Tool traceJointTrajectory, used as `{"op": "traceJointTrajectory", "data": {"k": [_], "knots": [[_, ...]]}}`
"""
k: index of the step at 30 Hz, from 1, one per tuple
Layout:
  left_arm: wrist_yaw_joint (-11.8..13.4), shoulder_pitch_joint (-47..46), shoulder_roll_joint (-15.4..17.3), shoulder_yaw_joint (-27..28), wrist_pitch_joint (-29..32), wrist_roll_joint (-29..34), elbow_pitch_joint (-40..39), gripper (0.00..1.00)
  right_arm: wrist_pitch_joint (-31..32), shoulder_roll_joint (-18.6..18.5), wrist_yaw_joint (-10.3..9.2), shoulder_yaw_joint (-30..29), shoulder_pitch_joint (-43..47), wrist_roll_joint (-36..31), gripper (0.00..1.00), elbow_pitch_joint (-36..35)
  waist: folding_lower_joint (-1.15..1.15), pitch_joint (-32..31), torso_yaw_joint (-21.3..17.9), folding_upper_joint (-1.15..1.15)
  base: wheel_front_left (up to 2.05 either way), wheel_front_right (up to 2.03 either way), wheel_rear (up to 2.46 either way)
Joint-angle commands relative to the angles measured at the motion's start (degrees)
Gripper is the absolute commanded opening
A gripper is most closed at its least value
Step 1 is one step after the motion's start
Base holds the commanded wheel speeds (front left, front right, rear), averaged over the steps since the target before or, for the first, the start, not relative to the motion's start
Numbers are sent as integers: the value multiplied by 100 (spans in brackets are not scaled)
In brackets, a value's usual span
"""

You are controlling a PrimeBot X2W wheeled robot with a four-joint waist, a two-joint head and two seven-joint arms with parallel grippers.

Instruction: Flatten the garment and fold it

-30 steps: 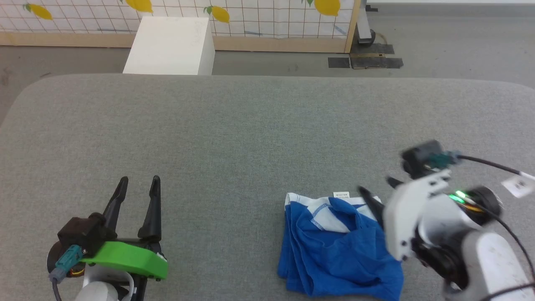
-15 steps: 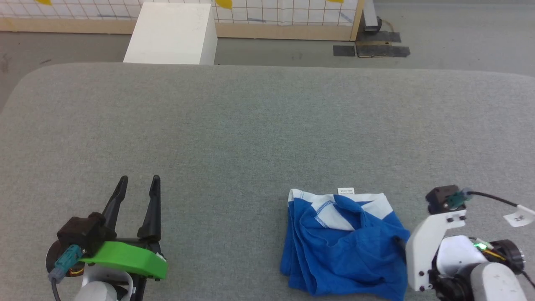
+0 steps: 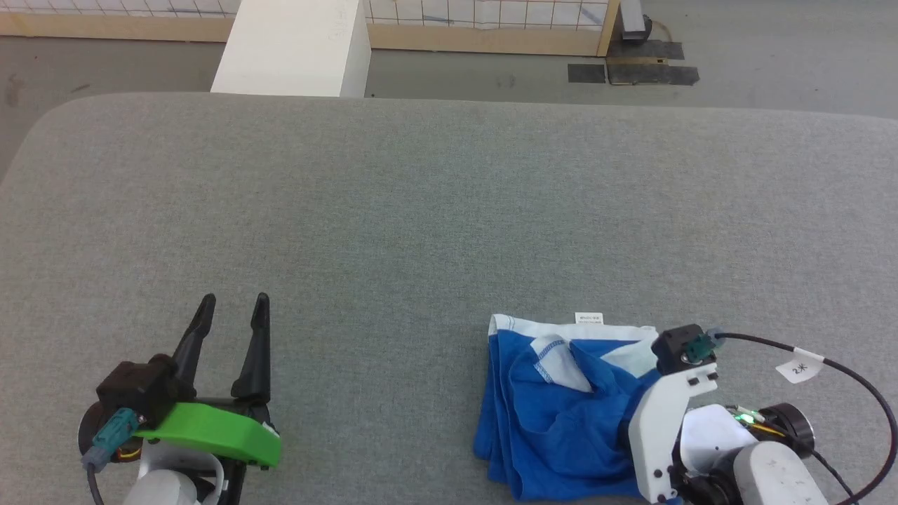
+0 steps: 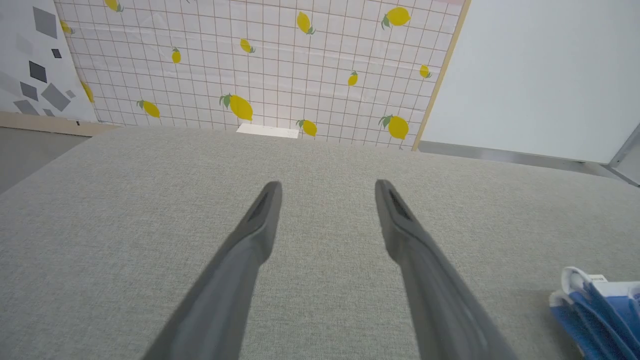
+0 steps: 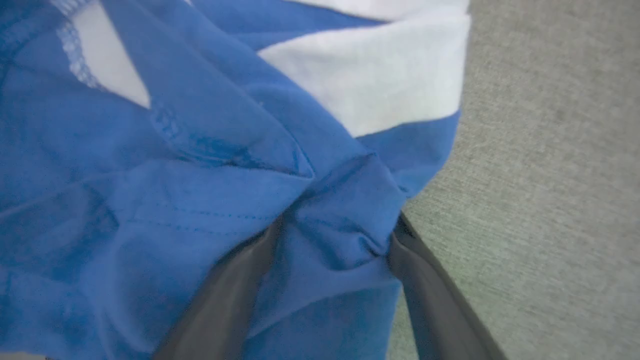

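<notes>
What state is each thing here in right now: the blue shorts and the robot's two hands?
garment: crumpled in a bunched heap on the table, not flattened, not folded.
left hand: open, empty, well apart from the garment.
right hand: open, set astride a raised fold at the garment's edge, cloth bunched in the gap, not yet pinched.

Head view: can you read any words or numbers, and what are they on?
"2" plus an unclear mark: white paper tag on the black cable.
Small white tag on the shorts: print too small to read.
White box: faint marks, unreadable.
</notes>
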Motion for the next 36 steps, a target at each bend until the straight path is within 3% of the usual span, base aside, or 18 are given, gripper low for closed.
{"op": "traceJointTrajectory", "data": {"k": [1,5,9,16,22,29,36], "knots": [[-22,-96,1,-17,-25,-15,10,100,-40,29,-6,85,0,7,4,166,0,-3,3,0,0,0,0],[-17,-77,9,-6,-30,-32,26,100,-184,-3,-6,211,-167,-55,0,203,0,-17,-34,0,0,0,0],[54,16,18,70,-29,-79,21,100,-165,-268,-6,569,-361,-61,0,57,0,-45,-268,0,0,0,0],[172,204,66,278,-46,-131,-183,100,203,-1023,-6,1410,-953,227,0,-203,0,79,-1258,0,0,0,0],[143,118,101,241,-45,-92,-367,100,383,-1607,-6,1781,-1595,474,0,-262,0,337,-2068,0,0,0,0],[40,-151,235,142,54,-22,-510,100,333,-2135,-6,1526,-2153,512,0,-159,0,798,-2446,0,0,0,0],[9,-349,488,215,194,23,-788,100,142,-2572,-6,637,-2386,88,0,47,0,1460,-2287,0,0,0,0]]}}
